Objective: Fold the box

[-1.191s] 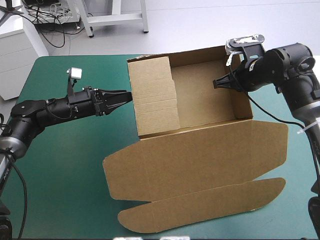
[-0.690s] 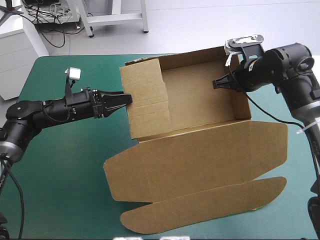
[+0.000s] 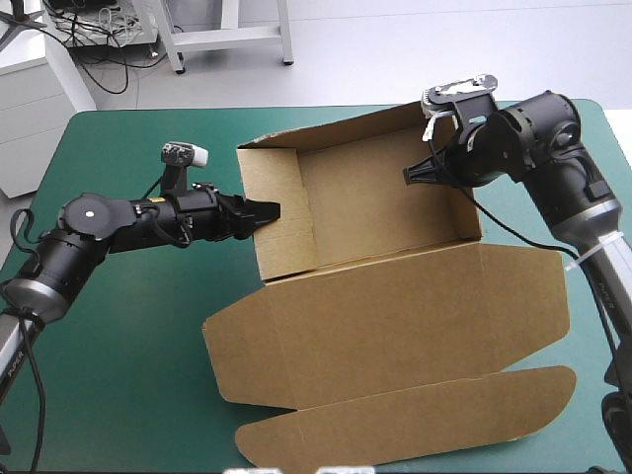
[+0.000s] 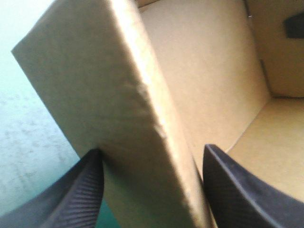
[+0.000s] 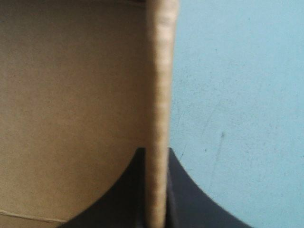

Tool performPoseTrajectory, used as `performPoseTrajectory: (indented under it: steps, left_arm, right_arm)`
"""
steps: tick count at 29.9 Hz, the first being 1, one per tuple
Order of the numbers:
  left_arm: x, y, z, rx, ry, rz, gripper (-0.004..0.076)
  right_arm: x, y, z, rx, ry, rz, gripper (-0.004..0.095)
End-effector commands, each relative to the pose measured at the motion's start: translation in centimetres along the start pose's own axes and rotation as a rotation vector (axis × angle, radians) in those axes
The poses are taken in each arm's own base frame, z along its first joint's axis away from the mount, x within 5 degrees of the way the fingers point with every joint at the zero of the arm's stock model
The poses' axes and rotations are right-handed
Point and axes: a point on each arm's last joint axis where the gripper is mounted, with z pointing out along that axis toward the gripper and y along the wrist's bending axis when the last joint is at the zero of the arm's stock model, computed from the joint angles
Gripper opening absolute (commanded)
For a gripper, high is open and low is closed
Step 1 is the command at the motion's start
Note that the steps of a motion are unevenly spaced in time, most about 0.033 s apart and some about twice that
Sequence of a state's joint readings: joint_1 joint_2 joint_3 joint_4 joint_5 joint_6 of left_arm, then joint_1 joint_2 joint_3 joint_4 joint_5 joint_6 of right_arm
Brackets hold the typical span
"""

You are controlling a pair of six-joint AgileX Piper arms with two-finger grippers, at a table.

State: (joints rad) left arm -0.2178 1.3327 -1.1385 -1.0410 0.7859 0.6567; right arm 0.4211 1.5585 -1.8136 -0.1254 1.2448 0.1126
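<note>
Running left to right, your box (image 3: 385, 207) opens upward, lid (image 3: 395, 326) flat near; right jaws pinch its right wall (image 3: 470, 212), left jaws straddle the left wall (image 3: 291, 242), wide.

Your left arm enters from 8 o'clock, is raised above the table and bends near 9 o'clock, and its wrist points to 3 o'clock. Your left end effector (image 3: 265, 211) has its two black fingers standing wide apart, one on each side of a wall of the box (image 3: 395, 306). Your right arm rises from 4 o'clock, bends near 2 o'clock, and its wrist points to 9 o'clock. Your right end effector (image 3: 410, 176) is pressed together on another wall of the box, with one finger on each face.
</note>
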Motion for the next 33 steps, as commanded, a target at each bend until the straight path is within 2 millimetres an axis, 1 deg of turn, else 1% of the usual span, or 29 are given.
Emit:
performPoseTrajectory:
  steps: [1,3,5,7,10,12,14,15,18,21,26,29,31,33]
  left_arm:
    - [-1.9,-2.7,-0.9,-0.066,-0.080,0.008,0.0424]
    - [-2.4,-3.1,-1.0,-0.130,-0.068,0.015,0.0400]
    - [-2.7,-3.1,-1.0,-0.196,-0.057,0.030,0.0364]
    - [-2.9,-2.9,-0.9,-0.249,-0.033,0.002,0.0328]
    - [-2.9,-2.3,-0.3,-0.320,0.004,-0.016,0.0246]
    - [-3.1,-1.9,0.2,-0.343,0.009,-0.040,0.0147]
    - [-3.0,-1.5,0.9,-0.348,0.027,-0.046,0.0004]
    - [-3.0,-1.3,1.2,-0.352,0.036,-0.044,-0.0008]
    - [-2.7,-0.8,2.3,-0.363,0.068,-0.043,-0.0010]
    - [-2.4,0.0,3.4,-0.384,0.091,-0.065,-0.0010]
    - [-2.3,1.7,5.3,-0.437,0.133,-0.082,-0.0010]
    - [-2.2,2.5,6.4,-0.462,0.173,-0.077,-0.0010]
    - [-2.1,3.1,7.2,-0.471,0.190,-0.081,-0.0010]
    - [-1.8,3.8,8.0,-0.482,0.206,-0.081,-0.0010]
  right_arm:
    - [-0.3,1.8,-2.2,-0.098,-0.070,0.023,-0.0012]
    - [-0.4,2.3,-1.8,-0.109,-0.065,0.024,-0.0012]
    - [-0.5,3.0,-1.4,-0.126,-0.065,0.022,-0.0012]
    - [-0.7,3.8,-1.2,-0.143,-0.081,0.021,-0.0013]
    - [-0.9,4.7,-0.6,-0.160,-0.090,0.014,-0.0012]
    - [-0.9,4.9,-0.1,-0.163,-0.078,0.032,-0.0012]
    - [-1.0,5.1,0.6,-0.163,-0.059,0.047,-0.0013]
    - [-1.0,5.1,0.9,-0.161,-0.053,0.048,-0.0013]
    - [-1.0,5.4,2.2,-0.154,-0.023,0.050,-0.0013]
    - [-1.1,5.6,4.0,-0.145,0.011,0.050,-0.0015]
    - [-1.1,6.3,7.7,-0.131,0.067,0.041,-0.0015]
    - [-0.9,6.1,10.3,-0.121,0.116,0.052,-0.0015]
    - [-0.8,5.6,11.9,-0.115,0.149,0.061,-0.0015]
    - [-0.7,5.3,13.1,-0.131,0.173,0.067,-0.0015]
